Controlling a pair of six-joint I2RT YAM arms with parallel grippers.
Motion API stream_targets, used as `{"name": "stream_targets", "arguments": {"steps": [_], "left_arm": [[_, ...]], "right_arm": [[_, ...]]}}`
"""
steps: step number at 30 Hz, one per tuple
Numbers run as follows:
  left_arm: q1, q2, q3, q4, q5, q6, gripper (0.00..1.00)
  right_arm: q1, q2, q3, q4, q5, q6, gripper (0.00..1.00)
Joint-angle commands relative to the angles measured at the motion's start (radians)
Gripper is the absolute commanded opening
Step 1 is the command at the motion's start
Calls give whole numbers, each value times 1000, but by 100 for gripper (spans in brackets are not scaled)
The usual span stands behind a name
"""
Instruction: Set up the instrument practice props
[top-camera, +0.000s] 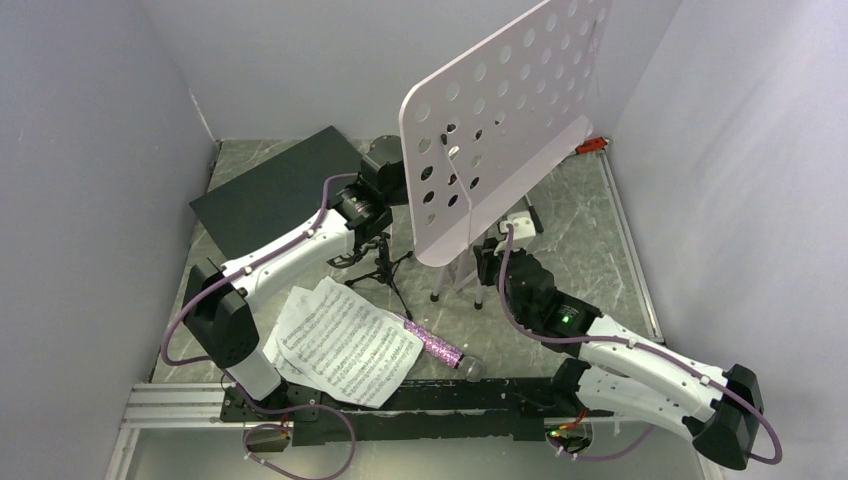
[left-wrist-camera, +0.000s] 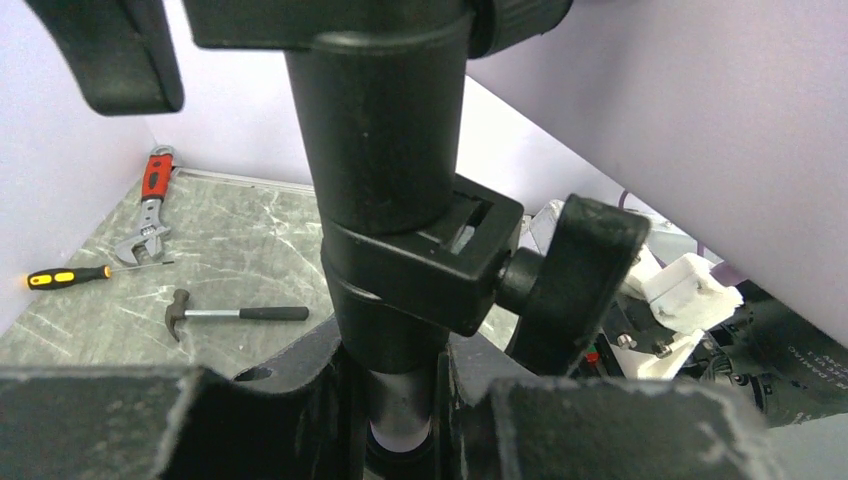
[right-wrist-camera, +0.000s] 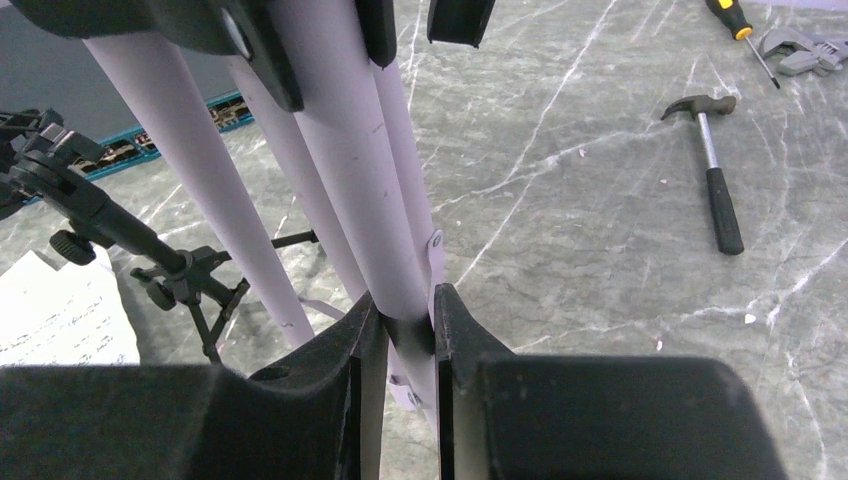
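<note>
Both grip, I see: left gripper (left-wrist-camera: 400, 385) clamps the music stand's black pole; right gripper (right-wrist-camera: 405, 330) pinches the music stand (right-wrist-camera: 350, 170) leg rising ahead.

Top view: high behind arm bases, facing down over table (top-camera: 590, 240). Wrist views: hard against music stand (right-wrist-camera: 340, 170) tubes, above table; both share hammer (left-wrist-camera: 235, 314).

The pale-lilac music stand (top-camera: 500, 120) stands upright mid-table on its tripod, its perforated desk tilted back and raised high above everything else. Just left of its legs is the small black mic stand (top-camera: 381, 268), upright on 3 spread feet. Near the front edge lie 2 white sheet-music pages (top-camera: 345, 342) (overlapping, printed side up), with the purple glitter microphone (top-camera: 438, 349) lying flat just beside their right edge.
</note>
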Motion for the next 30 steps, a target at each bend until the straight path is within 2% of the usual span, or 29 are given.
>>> {"name": "stream_targets", "arguments": {"steps": [1,9,19,30], "left_arm": [[17,-115,181,464,22,2,3],[18,-127,174,481,15,14,2],[18,-124,193,440,0,28,3],[18,-91,248,418,-37,50,3]], "right_arm": [[-27,30,-27,-151,152,66,0],[-57,65,-22,-99,140,49,0],[-193,58,-30,-79,17,32,0],[-206,45,-63,-128,-32,97,0]]}}
